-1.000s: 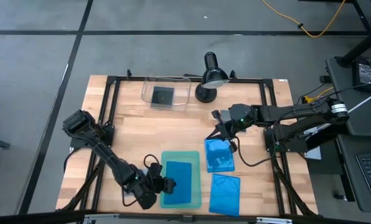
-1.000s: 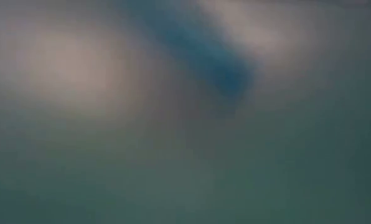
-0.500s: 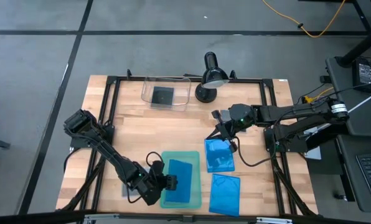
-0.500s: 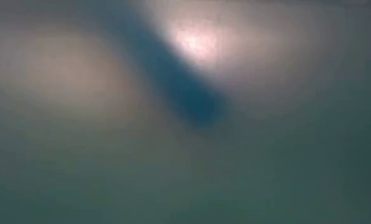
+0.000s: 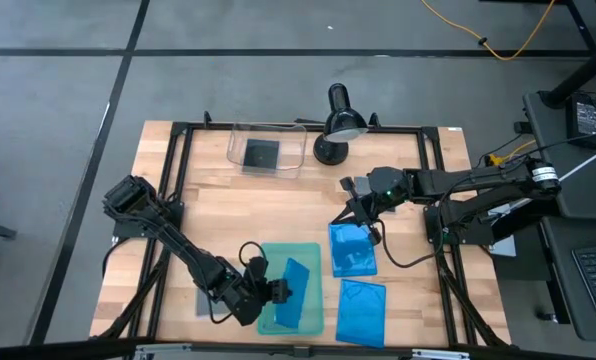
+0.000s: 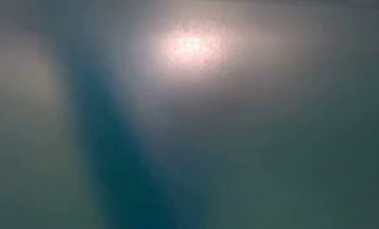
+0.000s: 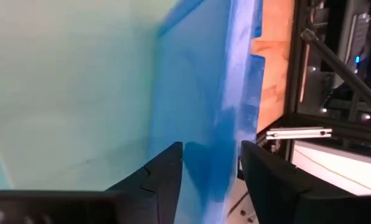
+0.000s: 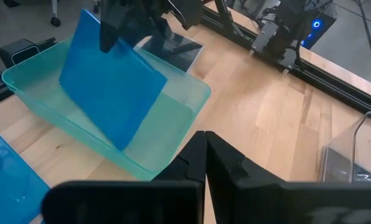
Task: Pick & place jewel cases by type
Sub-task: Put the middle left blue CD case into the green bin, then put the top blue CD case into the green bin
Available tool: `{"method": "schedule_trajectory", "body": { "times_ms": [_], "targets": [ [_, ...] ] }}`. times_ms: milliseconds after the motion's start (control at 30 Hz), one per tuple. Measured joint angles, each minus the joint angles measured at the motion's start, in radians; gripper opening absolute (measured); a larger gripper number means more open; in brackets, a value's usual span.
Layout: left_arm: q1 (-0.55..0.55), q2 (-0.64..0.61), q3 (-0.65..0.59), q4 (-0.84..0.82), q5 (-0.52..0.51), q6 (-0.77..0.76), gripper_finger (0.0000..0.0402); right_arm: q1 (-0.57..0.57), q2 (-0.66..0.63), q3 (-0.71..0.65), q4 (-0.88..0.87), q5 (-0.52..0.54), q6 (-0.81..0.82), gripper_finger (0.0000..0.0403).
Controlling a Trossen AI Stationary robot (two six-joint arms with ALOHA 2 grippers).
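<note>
Over the pale-green tray point(image 5: 313, 322), left pincer point(image 5: 280, 292) is opening, letting go of a tilted blue jewel case point(image 5: 294, 293); right pincer point(image 5: 363, 216) pressed together.

No text, label, brand or number can be read on anything here.

Left gripper point(image 5: 278, 292) shifted slightly toward the blue cases on the table, staying at the pale-green tray point(image 5: 318, 262). The blue jewel case point(image 5: 294, 292) it gripped, already held at a slant over that tray a second ago, tipped further up on edge, tilted.
</note>
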Motion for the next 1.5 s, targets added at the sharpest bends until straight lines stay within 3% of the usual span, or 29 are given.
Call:
{"method": "schedule_trajectory", "body": {
  "times_ms": [433,900,1300,1500],
  "targets": [
    [0.035,0.0,0.0,-0.09,0.127,-0.019,0.0164,0.0,0.0,0.0,-0.05,-0.027,-0.003,0.001],
    [0.043,-0.015,-0.001,-0.153,0.187,-0.03,0.0164,0.0,0.0,0.0,-0.057,-0.033,-0.006,0.001],
    [0.056,-0.193,0.0,-0.421,0.186,-0.043,0.0164,0.001,0.0,-0.001,-0.085,-0.076,-0.052,0.001],
    [0.07,-0.242,0.0,-0.479,0.084,-0.02,0.0164,0.001,0.0,-0.001,-0.169,-0.013,-0.013,0.001]
  ]
}}
